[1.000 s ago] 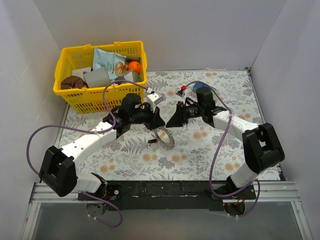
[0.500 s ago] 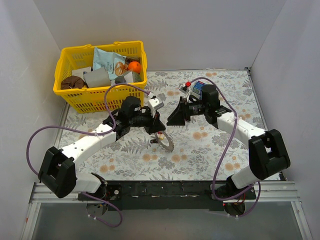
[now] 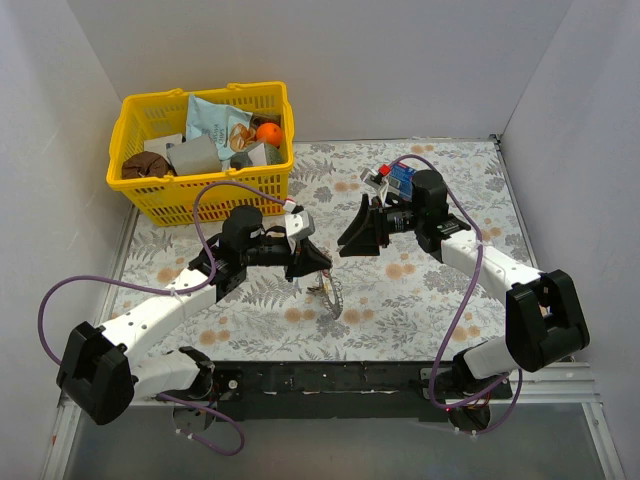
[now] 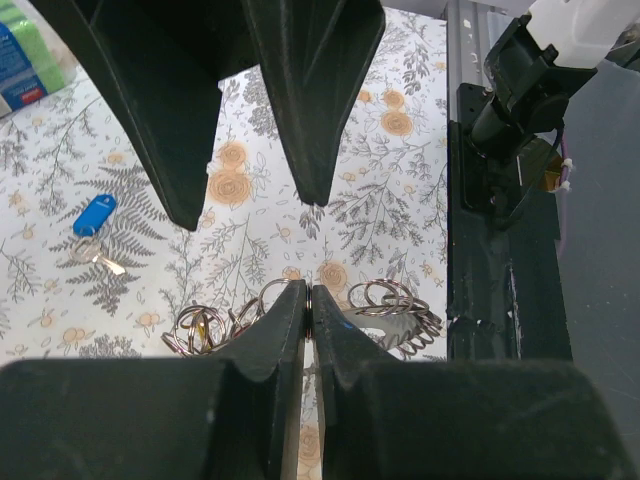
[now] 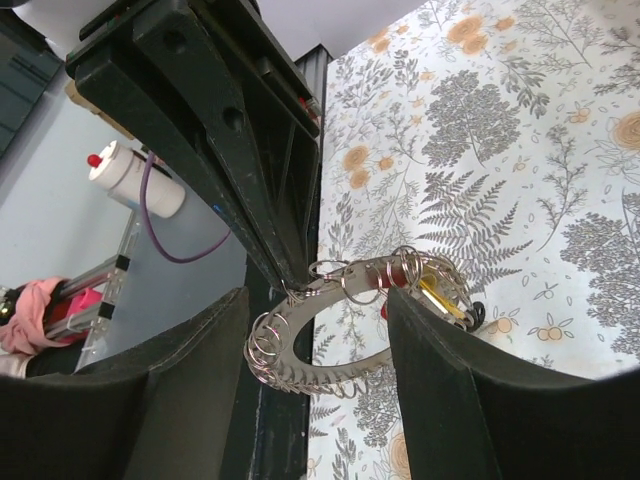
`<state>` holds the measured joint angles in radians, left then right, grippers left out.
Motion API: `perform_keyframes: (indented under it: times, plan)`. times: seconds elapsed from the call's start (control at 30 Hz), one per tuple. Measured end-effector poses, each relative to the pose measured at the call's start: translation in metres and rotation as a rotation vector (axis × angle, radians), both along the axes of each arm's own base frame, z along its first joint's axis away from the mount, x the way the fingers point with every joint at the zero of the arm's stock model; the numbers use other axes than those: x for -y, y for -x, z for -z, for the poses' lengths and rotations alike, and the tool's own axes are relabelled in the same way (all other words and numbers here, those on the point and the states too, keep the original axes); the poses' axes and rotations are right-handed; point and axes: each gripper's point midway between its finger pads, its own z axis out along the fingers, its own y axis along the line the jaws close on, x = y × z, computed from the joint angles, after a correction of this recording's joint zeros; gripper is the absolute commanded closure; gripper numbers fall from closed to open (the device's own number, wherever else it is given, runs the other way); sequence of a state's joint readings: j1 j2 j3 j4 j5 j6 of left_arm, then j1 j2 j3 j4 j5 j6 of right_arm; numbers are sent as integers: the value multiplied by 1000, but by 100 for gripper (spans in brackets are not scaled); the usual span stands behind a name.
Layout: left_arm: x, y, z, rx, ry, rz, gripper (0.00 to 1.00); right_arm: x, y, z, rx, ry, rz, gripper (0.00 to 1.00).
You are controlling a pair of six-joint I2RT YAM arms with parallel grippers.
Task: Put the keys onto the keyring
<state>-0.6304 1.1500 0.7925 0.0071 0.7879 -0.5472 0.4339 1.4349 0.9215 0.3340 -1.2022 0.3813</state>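
Note:
My left gripper [image 3: 312, 268] is shut on the edge of the keyring [image 3: 330, 297], a silvery hoop hung with several small split rings, and holds it tilted well above the table. In the left wrist view the jaws [image 4: 310, 298] pinch it, with small rings [image 4: 395, 300] on either side. In the right wrist view the keyring [image 5: 300, 335] carries a yellow key [image 5: 437, 297] and a red key [image 5: 400, 272]. My right gripper [image 3: 352, 240] is open and empty, facing the keyring a short way off [image 5: 315, 297]. A blue key [image 4: 94, 215] lies loose on the cloth.
A yellow basket [image 3: 128, 112] with packets and food stands at the back left. A blue-green packet [image 3: 402, 179] lies behind the right arm and also shows in the left wrist view [image 4: 22, 60]. The table's black front rail [image 3: 330, 380] is below the keyring.
My left gripper has drawn back toward the near edge with the keyring in it. My right gripper has risen a little and opened wider.

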Motion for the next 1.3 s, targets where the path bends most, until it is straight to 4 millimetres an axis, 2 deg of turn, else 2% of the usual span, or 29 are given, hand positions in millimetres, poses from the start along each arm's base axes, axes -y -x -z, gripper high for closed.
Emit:
perform_keyframes:
  times: [0.4, 0.57, 0.67, 0.83, 0.9, 1.3]
  plan:
    - [8, 5, -17, 64, 86, 65, 100, -14, 31, -3, -17, -22, -116, 46]
    - [8, 6, -19, 68, 94, 70, 100, -14, 32, 0, -25, -21, -117, 51]
    - [8, 6, -19, 70, 95, 70, 100, -14, 32, -1, -25, -22, -116, 56]
    - [6, 5, -17, 72, 92, 55, 100, -14, 33, -3, -22, -27, -122, 73]
    - [5, 5, -17, 73, 91, 48, 100, -14, 34, -3, -21, -28, -126, 77]
    - [2, 4, -14, 86, 96, 14, 100, -15, 30, 4, -35, -20, -121, 69]
